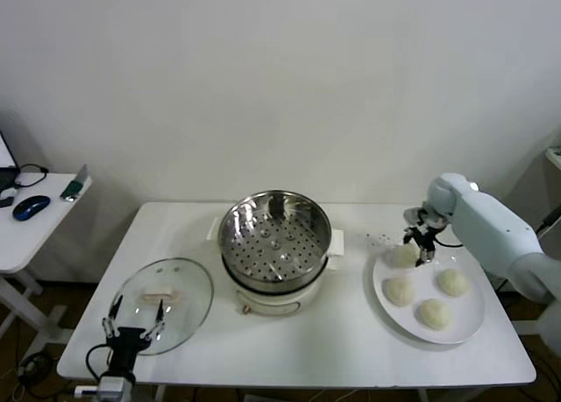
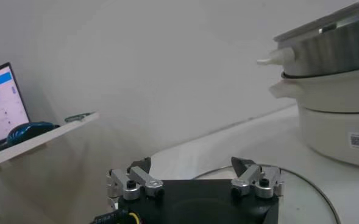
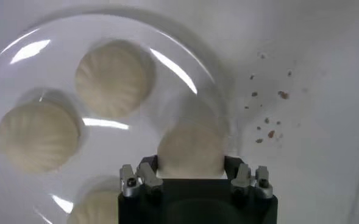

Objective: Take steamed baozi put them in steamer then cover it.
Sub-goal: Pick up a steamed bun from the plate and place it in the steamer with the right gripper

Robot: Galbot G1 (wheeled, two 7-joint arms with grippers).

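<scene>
Four off-white baozi lie on a white plate (image 1: pixel 471 323) at the right. My right gripper (image 1: pixel 422 246) is down on the plate's far-left baozi (image 1: pixel 401 256). In the right wrist view this gripper (image 3: pixel 190 163) has its fingers pressed on both sides of that baozi (image 3: pixel 191 149), which still rests on the plate (image 3: pixel 173 67). The other baozi (image 3: pixel 114 77) lie apart from it. The steel steamer (image 1: pixel 274 237) stands open and empty at the table's middle. The glass cover (image 1: pixel 166 304) lies flat at the front left. My left gripper (image 1: pixel 133 321) is open just above the cover's near edge (image 2: pixel 191 167).
Dark crumbs (image 1: pixel 379 238) lie on the table between the steamer and the plate. A side table (image 1: pixel 35 236) with a blue mouse (image 1: pixel 31 207) stands to the left. The steamer's base (image 2: pixel 334 122) is well to the right of the left gripper.
</scene>
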